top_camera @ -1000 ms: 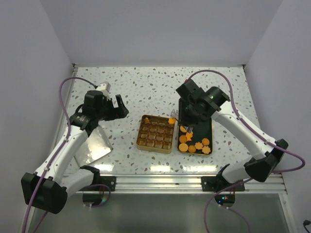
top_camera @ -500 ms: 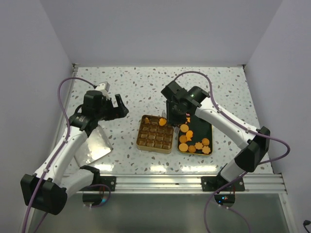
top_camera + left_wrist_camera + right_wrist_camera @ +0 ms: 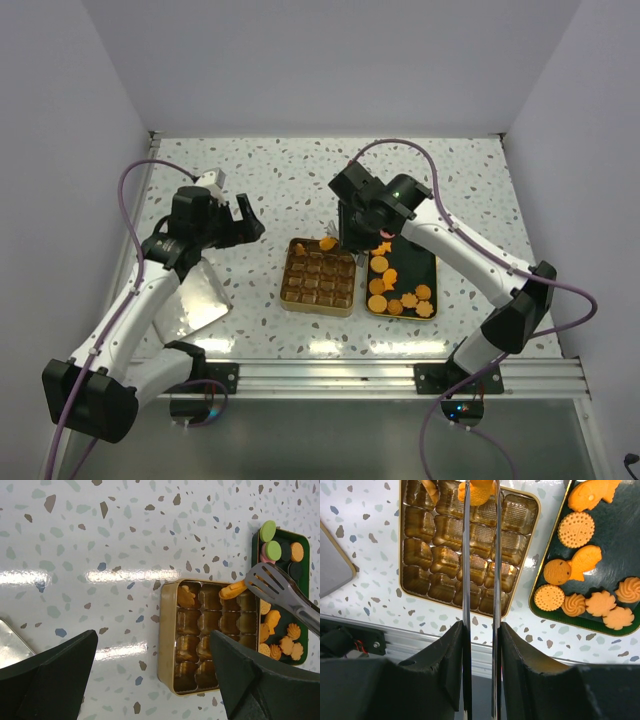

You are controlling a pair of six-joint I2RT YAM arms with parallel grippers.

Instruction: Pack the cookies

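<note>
Cookies (image 3: 576,530): flat orange-tan rounds, flowers, fish, on dark tray (image 3: 620,540) at 3 o'clock of gold box (image 3: 420,555). Tongs (image 3: 466,570) clamped on one, shifted from box's 2 o'clock corner to 12 o'clock edge.

Tally from the overhead and wrist views.

- Trays: two. One gold compartment tray (image 3: 164,640), four wells by four, and one dark green tray (image 3: 615,545) at its 3 o'clock.
- Orange cookies (image 3: 576,529): nine counted in the green tray in the right wrist view, one in a gold well, one in the tongs (image 3: 285,597).
- Tongs: one pair.
- Green discs (image 3: 272,550): two.
- Metal lid (image 3: 200,295): one, at the gold tray's 9 o'clock.
- Robot arms (image 3: 140,300): two.
</note>
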